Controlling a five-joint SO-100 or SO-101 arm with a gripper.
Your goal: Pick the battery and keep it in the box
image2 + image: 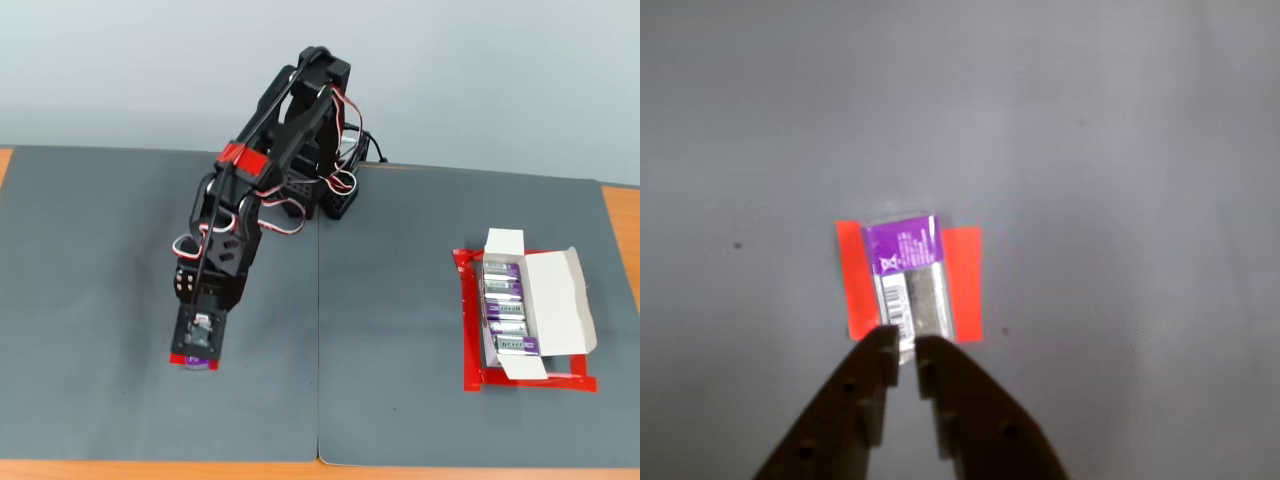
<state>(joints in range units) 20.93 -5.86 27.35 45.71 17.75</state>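
Purple and silver battery sits flat on a red tape patch in my wrist view, and my pincer is shut on nothing, its fingertips just over the near end of it. From the fixed view, my gripper is over the grey mat at left, well apart from the white box at right, which holds more batteries.

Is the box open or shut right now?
Open. In the fixed view the box has its flaps folded out, and batteries show inside.
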